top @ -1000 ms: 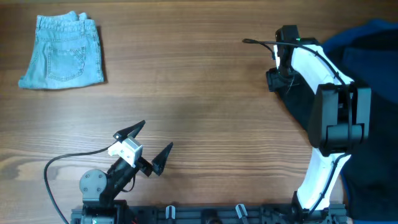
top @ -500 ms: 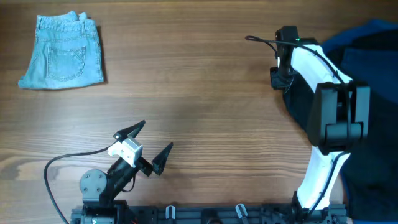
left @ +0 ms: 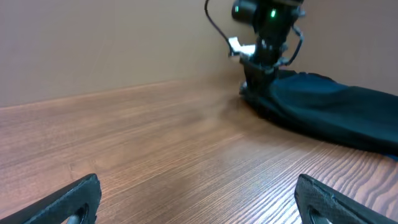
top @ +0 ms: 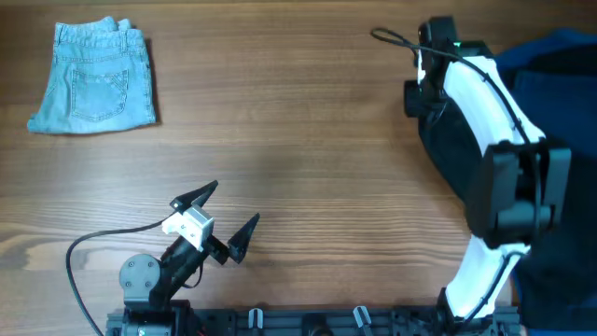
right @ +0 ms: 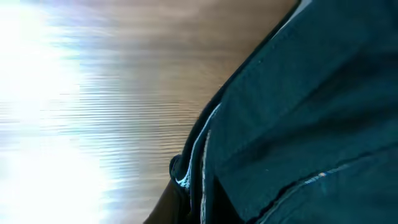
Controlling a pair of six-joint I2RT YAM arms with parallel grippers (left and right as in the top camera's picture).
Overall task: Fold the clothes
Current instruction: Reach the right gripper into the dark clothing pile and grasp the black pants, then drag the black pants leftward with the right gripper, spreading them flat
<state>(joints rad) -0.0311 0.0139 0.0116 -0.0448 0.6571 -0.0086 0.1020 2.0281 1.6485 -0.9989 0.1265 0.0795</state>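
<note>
No readable text, labels, brand marks or numbers anywhere: nothing legible on the garments, arms or table.

Open table (top: 298, 140) between shorts (top: 93, 79) and pile (top: 569, 93)

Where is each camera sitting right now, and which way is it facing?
Overhead: above the table, looking straight down; both arms show, left gripper open near its base, right gripper at the dark garment.
Left wrist: low over the wood, facing across toward the right gripper and garment; its own fingers frame the bottom corners.
Right wrist: close above the garment's edge; own fingers not clearly visible.
Shared: all three see the dark garment.
</note>
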